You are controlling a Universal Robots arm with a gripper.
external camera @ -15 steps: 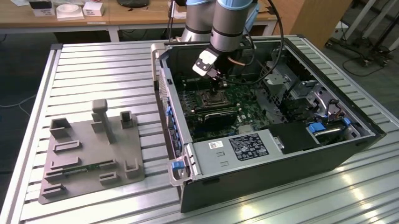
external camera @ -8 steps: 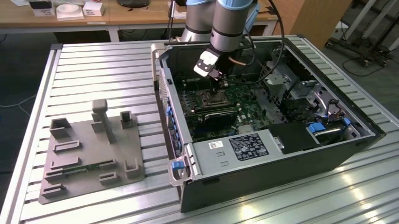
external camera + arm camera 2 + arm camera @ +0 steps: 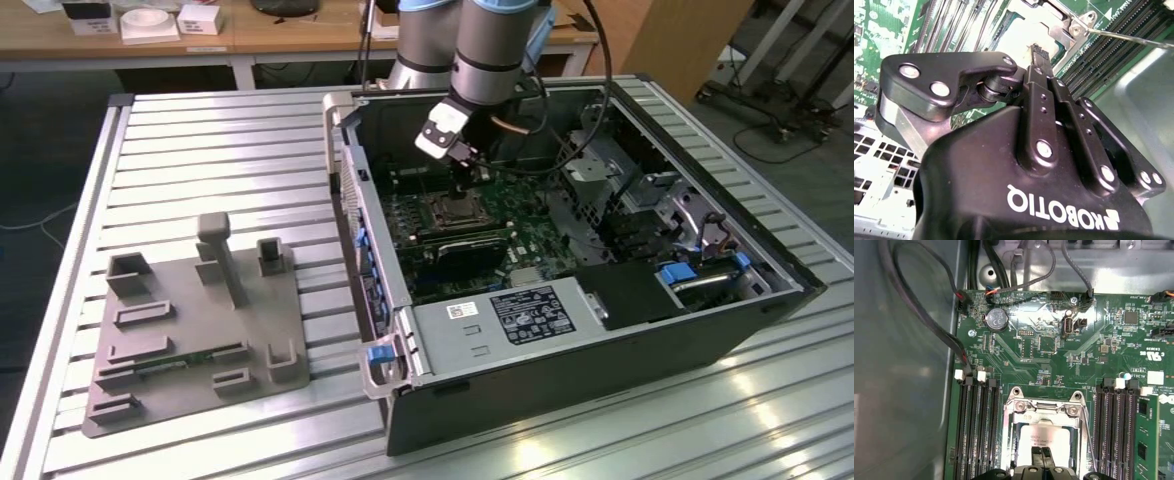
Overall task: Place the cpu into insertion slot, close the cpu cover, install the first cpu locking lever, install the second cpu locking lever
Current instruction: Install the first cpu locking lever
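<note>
My gripper (image 3: 462, 186) hangs low over the insertion slot (image 3: 454, 211) on the green motherboard inside the open computer case. In the first wrist view the cpu (image 3: 1040, 436) lies flat in the slot, its silvery top showing through the window of the cpu cover (image 3: 1046, 408), which lies down around it. The dark fingertips (image 3: 1037, 454) are pressed together right above the cpu's near edge, with nothing between them. In the second wrist view the gripper (image 3: 1036, 50) is shut, and a thin wire locking lever (image 3: 1132, 39) runs out from the socket's corner.
Memory slots (image 3: 976, 430) flank the socket on both sides, and one (image 3: 1149, 440) holds a green module. Cables (image 3: 929, 315) loop along the case wall. In the exterior view a power supply (image 3: 514, 315) fills the case front and a grey fixture plate (image 3: 187, 330) lies on the slatted table.
</note>
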